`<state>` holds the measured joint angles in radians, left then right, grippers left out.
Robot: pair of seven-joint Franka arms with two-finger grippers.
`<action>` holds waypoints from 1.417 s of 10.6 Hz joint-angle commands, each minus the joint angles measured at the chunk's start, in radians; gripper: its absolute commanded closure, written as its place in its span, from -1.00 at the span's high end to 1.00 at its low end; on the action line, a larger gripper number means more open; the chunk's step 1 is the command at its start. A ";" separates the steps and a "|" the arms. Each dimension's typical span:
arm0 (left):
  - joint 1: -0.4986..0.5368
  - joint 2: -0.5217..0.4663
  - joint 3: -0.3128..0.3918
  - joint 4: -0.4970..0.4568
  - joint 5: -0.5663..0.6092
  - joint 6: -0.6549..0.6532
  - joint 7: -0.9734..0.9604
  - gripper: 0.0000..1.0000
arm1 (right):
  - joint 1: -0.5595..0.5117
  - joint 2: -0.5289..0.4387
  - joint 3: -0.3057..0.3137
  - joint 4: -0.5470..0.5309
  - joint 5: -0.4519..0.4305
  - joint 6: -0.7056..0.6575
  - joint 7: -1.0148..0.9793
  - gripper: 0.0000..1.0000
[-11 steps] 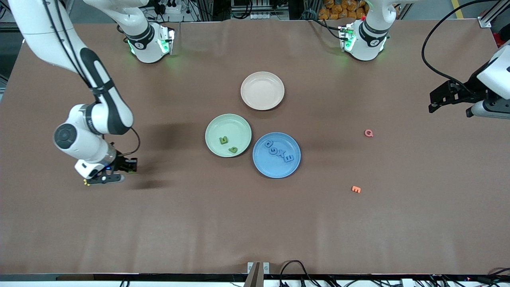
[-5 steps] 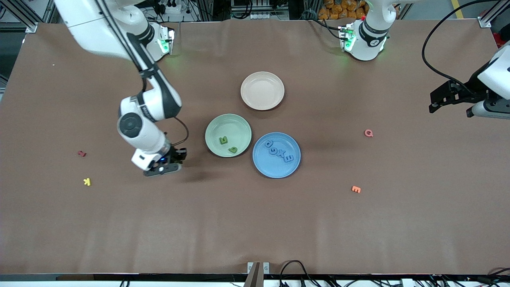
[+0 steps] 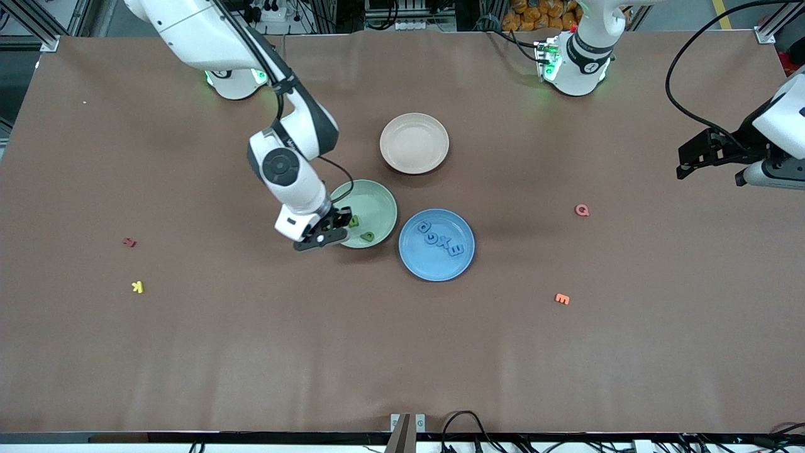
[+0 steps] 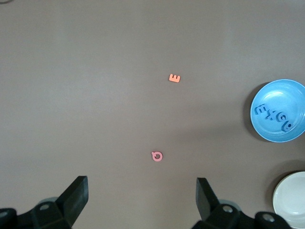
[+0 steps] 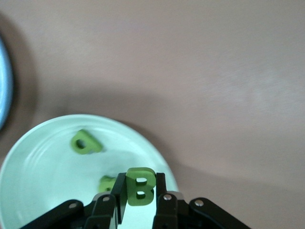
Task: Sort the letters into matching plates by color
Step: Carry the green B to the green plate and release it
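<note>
My right gripper (image 3: 332,228) is shut on a green letter B (image 5: 140,186) and hangs over the edge of the pale green plate (image 3: 377,198) toward the right arm's end. Two green letters (image 3: 366,237) lie in that plate; they also show in the right wrist view (image 5: 86,142). The blue plate (image 3: 465,264) beside it holds several blue letters (image 3: 441,238). My left gripper (image 4: 142,195) is open and empty, held high over the left arm's end of the table, where the arm waits.
A beige-pink plate (image 3: 414,143) stands empty, farther from the camera than the green plate. A pink Q (image 3: 582,210) and an orange E (image 3: 562,299) lie toward the left arm's end. A dark red letter (image 3: 129,241) and a yellow K (image 3: 138,287) lie toward the right arm's end.
My right gripper has swung from the yellow K's area across the table to the green plate's edge, carrying the green B. The left arm has not moved.
</note>
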<state>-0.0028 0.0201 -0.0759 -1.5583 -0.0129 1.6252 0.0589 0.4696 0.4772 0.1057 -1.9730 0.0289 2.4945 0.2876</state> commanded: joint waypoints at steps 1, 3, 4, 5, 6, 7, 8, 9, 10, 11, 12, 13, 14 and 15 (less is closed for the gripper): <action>0.000 0.009 0.001 0.023 0.002 -0.015 0.004 1.00 | 0.046 0.050 0.002 0.036 0.008 -0.011 0.025 -0.95; 0.000 0.009 0.001 0.023 0.002 -0.015 0.004 1.00 | 0.066 0.061 0.002 0.055 0.008 -0.013 0.050 -0.81; 0.000 0.009 0.001 0.023 0.002 -0.015 0.004 1.00 | 0.072 0.060 0.002 0.063 0.002 -0.014 0.082 0.98; 0.000 0.009 0.001 0.023 0.002 -0.015 0.002 1.00 | 0.070 0.060 0.002 0.069 0.002 -0.014 0.082 1.00; 0.000 0.009 0.002 0.023 0.002 -0.015 0.004 1.00 | 0.066 0.058 0.002 0.080 0.002 -0.023 0.084 1.00; 0.000 0.009 0.001 0.023 0.002 -0.015 0.004 1.00 | 0.064 0.055 0.002 0.086 0.002 -0.038 0.082 1.00; 0.000 0.009 0.002 0.023 0.002 -0.015 0.004 1.00 | 0.060 0.051 0.000 0.089 0.002 -0.057 0.084 1.00; 0.000 0.011 0.002 0.023 0.004 -0.015 0.004 1.00 | 0.055 0.046 -0.001 0.092 0.002 -0.071 0.082 1.00; 0.000 0.011 0.002 0.023 0.002 -0.015 0.004 1.00 | 0.034 0.046 -0.004 0.100 -0.001 -0.075 0.075 1.00; 0.000 0.011 0.002 0.023 0.002 -0.015 0.004 1.00 | 0.015 0.043 -0.009 0.103 -0.004 -0.077 0.070 1.00; 0.000 0.011 0.002 0.023 0.002 -0.015 0.004 1.00 | -0.003 0.040 -0.021 0.112 -0.006 -0.077 0.062 1.00; 0.000 0.011 0.002 0.023 0.002 -0.013 0.004 1.00 | -0.023 0.038 -0.032 0.117 -0.006 -0.077 0.023 1.00; 0.001 0.011 0.002 0.023 0.002 -0.013 0.004 1.00 | -0.055 0.028 -0.037 0.118 -0.006 -0.089 -0.020 1.00; 0.000 0.011 0.002 0.023 0.002 -0.014 0.004 1.00 | -0.071 0.012 -0.067 0.120 -0.006 -0.118 -0.075 1.00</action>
<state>-0.0022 0.0219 -0.0752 -1.5581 -0.0129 1.6252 0.0589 0.4436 0.5257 0.0663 -1.8584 0.0259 2.4333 0.3018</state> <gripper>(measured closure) 0.000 0.000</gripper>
